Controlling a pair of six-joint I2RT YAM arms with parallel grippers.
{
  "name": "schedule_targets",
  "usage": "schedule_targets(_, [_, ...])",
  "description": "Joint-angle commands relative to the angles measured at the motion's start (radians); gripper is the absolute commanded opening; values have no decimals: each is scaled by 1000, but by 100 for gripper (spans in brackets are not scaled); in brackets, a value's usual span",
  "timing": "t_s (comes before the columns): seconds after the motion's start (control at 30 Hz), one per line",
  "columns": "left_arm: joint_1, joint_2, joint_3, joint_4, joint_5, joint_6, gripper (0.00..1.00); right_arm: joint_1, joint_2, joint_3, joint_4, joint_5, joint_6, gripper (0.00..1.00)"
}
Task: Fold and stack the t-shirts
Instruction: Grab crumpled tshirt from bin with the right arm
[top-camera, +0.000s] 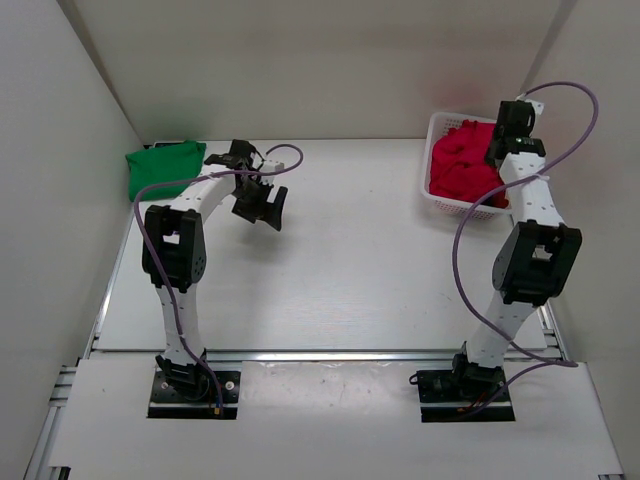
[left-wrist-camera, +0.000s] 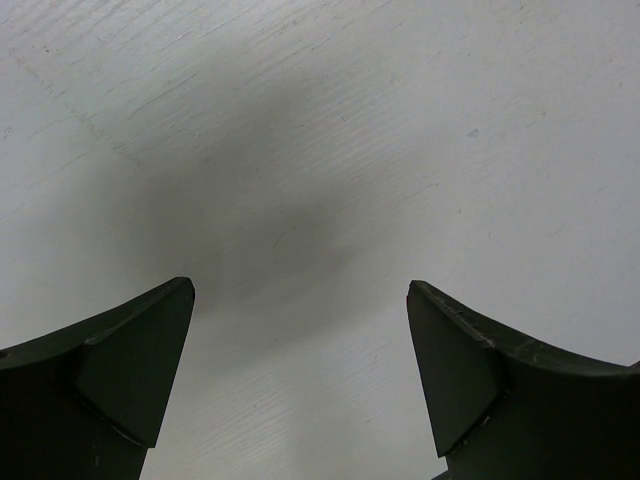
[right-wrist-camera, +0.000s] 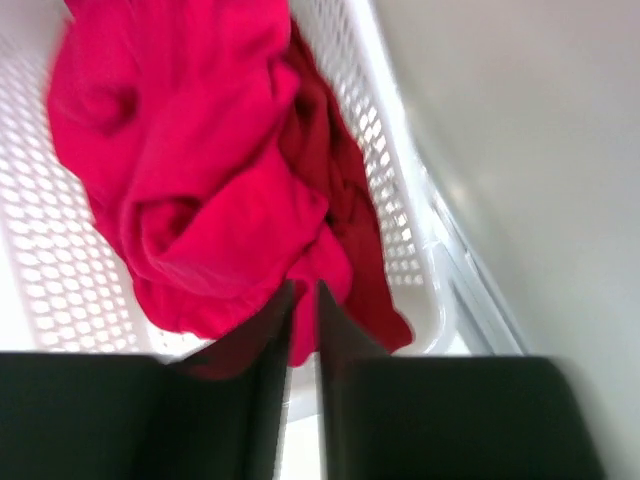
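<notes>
Red t-shirts (top-camera: 460, 165) (right-wrist-camera: 200, 180) are bunched in the white mesh basket (top-camera: 450, 210) (right-wrist-camera: 60, 270); the green t-shirt (top-camera: 160, 165) lies as a compact bundle at the counter's (top-camera: 340, 260) far left corner.
The left gripper (top-camera: 262, 208) (left-wrist-camera: 300, 290) is held over bare counter, right of the green t-shirt, its jaws spread wide. The right gripper (top-camera: 495, 152) (right-wrist-camera: 305, 290) is poised over the basket at the far right, fingers drawn nearly together with red cloth seen in the narrow gap. Whether that cloth is clamped cannot be told from the blurred wrist view.
</notes>
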Motion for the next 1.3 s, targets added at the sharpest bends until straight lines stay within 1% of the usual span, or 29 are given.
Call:
schedule_targets(0.0, [12, -71, 24, 3, 12, 5, 99, 15, 52, -28, 25, -13, -19, 24])
schedule_targets(0.03, [6, -68, 20, 4, 21, 8, 98, 13, 63, -19, 23, -21, -13, 39])
schedule_targets(0.1, [9, -74, 10, -5, 14, 3, 98, 12, 86, -10, 22, -38, 5, 54])
schedule_targets(0.2, [7, -74, 0, -3, 11, 6, 98, 4, 136, 18, 14, -43, 4, 55])
schedule_targets(0.23, [4, -82, -3, 6, 5, 6, 99, 1, 161, 27, 9, -59, 8, 54])
schedule_targets(0.3, [9, -77, -2, 3, 12, 6, 99, -5, 194, 41, -4, -69, 12, 46])
schedule_targets(0.37, [6, -79, -3, 0, -3, 9, 99, -7, 202, 44, -7, -61, 12, 23])
schedule_targets(0.4, [6, -80, -5, -2, -3, 11, 99, -5, 202, 47, 0, -38, 10, 18])
schedule_targets(0.43, [4, -80, -7, 3, -6, 11, 99, -2, 202, 43, 0, -38, 7, 7])
schedule_targets(0.47, [12, -83, -10, 3, -6, 8, 99, -4, 199, 43, -1, -30, 7, 0])
schedule_targets(0.57, [9, -80, -10, 0, -2, 9, 98, -15, 185, 46, -6, -27, 12, 0])
schedule_targets(0.7, [9, -80, 0, 3, -5, 12, 99, -12, 121, 67, 6, -7, 7, 0])
schedule_targets(0.77, [9, -74, 6, 0, -2, 11, 99, 2, 63, 130, 8, 10, -2, 0])
schedule_targets(0.87, [16, -83, 12, 1, 1, 6, 99, 54, 4, 216, 93, 75, -48, 0])
schedule_targets(0.93, [18, -79, 12, 1, 3, 9, 99, 102, -61, 256, 219, 160, -129, 0])
schedule_targets(0.97, [18, -83, 16, 0, -5, 6, 99, 132, -90, 276, 257, 178, -178, 0])
schedule_targets(1.03, [32, -88, 20, 1, -5, 5, 98, 189, -133, 282, 432, 241, -279, 1])
schedule_targets(1.07, [33, -95, 21, -5, -5, 3, 99, 233, -161, 277, 481, 256, -351, 1])
schedule_targets(1.1, [29, -98, 21, 4, -3, 5, 99, 276, -170, 274, 590, 275, -390, 0])
schedule_targets(1.13, [30, -103, 20, 3, 1, 2, 99, 300, -195, 265, 683, 280, -475, 0])
schedule_targets(1.17, [35, -109, 21, 6, -6, 2, 99, 352, -222, 244, 727, 278, -542, 0])
schedule_targets(1.2, [38, -115, 15, 7, -8, -3, 98, 410, -235, 248, 803, 254, -568, 0])
schedule_targets(1.23, [47, -123, 9, 4, -15, 1, 99, 436, -264, 242, 848, 216, -597, 0])
schedule_targets(1.27, [47, -132, 6, 9, -18, 8, 99, 493, -290, 248, 897, 176, -608, 0])
